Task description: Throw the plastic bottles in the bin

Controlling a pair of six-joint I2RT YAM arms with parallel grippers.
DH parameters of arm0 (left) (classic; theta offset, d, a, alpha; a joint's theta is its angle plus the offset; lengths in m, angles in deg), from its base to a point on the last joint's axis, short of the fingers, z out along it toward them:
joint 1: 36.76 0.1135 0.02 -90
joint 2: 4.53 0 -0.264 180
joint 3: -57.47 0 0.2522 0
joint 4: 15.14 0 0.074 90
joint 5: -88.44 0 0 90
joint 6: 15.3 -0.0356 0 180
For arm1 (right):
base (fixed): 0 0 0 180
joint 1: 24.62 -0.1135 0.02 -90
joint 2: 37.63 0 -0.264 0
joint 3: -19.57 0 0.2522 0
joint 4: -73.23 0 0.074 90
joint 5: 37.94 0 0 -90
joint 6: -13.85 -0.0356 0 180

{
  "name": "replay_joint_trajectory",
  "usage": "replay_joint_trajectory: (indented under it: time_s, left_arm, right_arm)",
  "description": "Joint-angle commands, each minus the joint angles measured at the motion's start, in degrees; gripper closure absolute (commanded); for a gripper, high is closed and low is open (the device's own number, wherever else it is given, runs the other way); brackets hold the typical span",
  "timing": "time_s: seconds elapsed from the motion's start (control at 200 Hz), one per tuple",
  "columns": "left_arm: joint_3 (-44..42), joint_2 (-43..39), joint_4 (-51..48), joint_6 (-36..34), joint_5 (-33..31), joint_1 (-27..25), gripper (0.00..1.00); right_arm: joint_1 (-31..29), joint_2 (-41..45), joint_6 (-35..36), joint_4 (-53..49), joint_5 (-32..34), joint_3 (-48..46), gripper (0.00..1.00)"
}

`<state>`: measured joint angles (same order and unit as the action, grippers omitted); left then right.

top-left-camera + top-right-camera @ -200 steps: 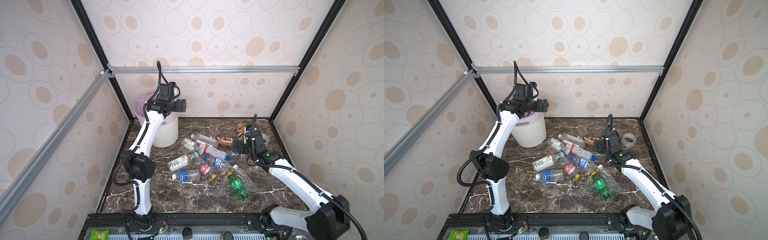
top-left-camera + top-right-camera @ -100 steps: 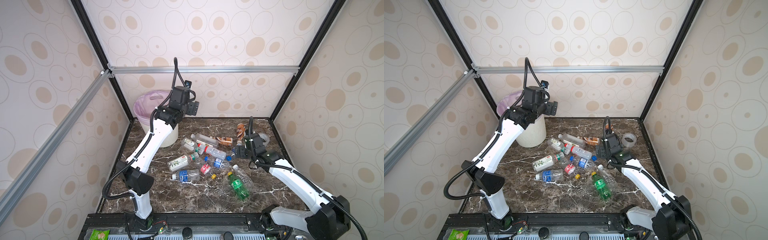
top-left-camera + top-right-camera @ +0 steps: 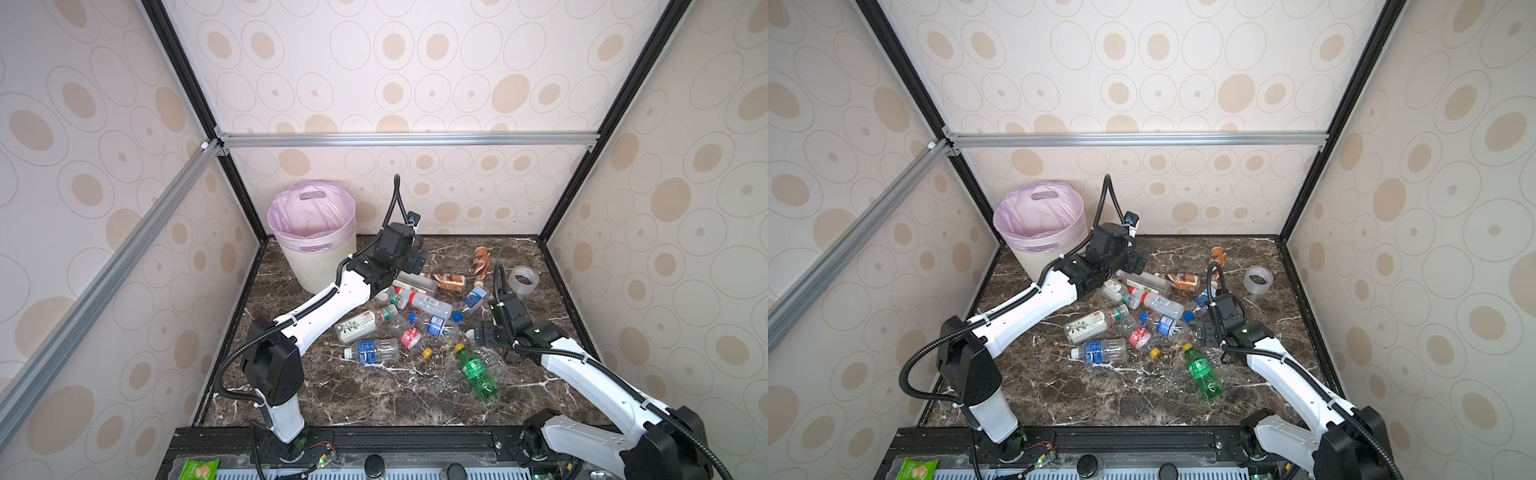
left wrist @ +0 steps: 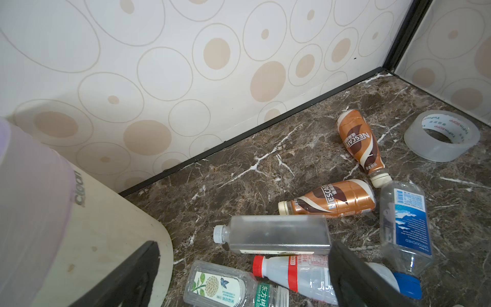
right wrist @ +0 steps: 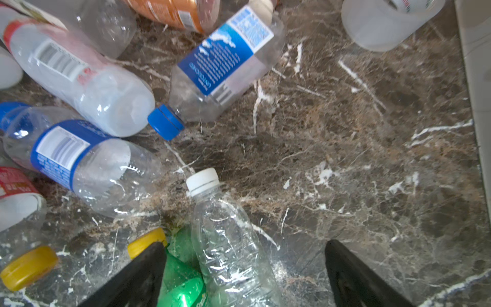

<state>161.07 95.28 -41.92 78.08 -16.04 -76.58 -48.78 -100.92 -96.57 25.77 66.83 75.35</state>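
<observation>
The left gripper (image 4: 244, 247) is wide open (holding nothing) beside the round off-white bin (image 4: 111, 228). The right gripper (image 5: 244, 245), wide open too, hangs over a crinkly clear plastic bottle (image 5: 225, 234) on the brown marble table (image 5: 372, 159).

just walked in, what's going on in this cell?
Two arms are clearing plastic bottles off the table into the bin. About a dozen lie loose. The left gripper is open and empty, next to the bin above the pile's far end. The right gripper is open, fingers either side of a clear white-capped bottle beside the green bottle, not gripping yet.
</observation>
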Motion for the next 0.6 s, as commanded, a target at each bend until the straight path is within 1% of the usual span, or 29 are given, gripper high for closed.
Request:
replay_joint_trajectory:
  time_s: [0.0, 0.135, 0.305, 0.495, 0.595]
  left_arm:
    - [-2.09, -2.72, 7.02, 1.03, 0.82, -1.41, 0.01]
    - [-2.35, -1.06, 6.75, -0.6, -1.43, -2.86, 0.01]
    - [-1.9, 1.17, 5.39, -0.03, -2.95, -3.33, 0.01]
    - [5.16, 5.54, -3.04, -1.97, -5.94, -3.43, 0.01]
    - [6.52, 6.69, -4.21, -2.64, -7.83, -3.54, 0.01]
  right_arm:
    - [-0.31, -1.7, -2.76, -1.09, -2.55, -1.43, 0.06]
    - [0.07, -2.64, -3.73, 0.55, -2.88, -2.78, 0.08]
    - [0.62, -5.27, -4.33, 2.17, -3.41, -2.76, 0.12]
    - [1.77, -9.91, -4.8, 2.91, -5.03, -1.96, 0.13]
    - [2.68, -11.62, -4.82, 2.44, -5.88, -1.13, 0.15]
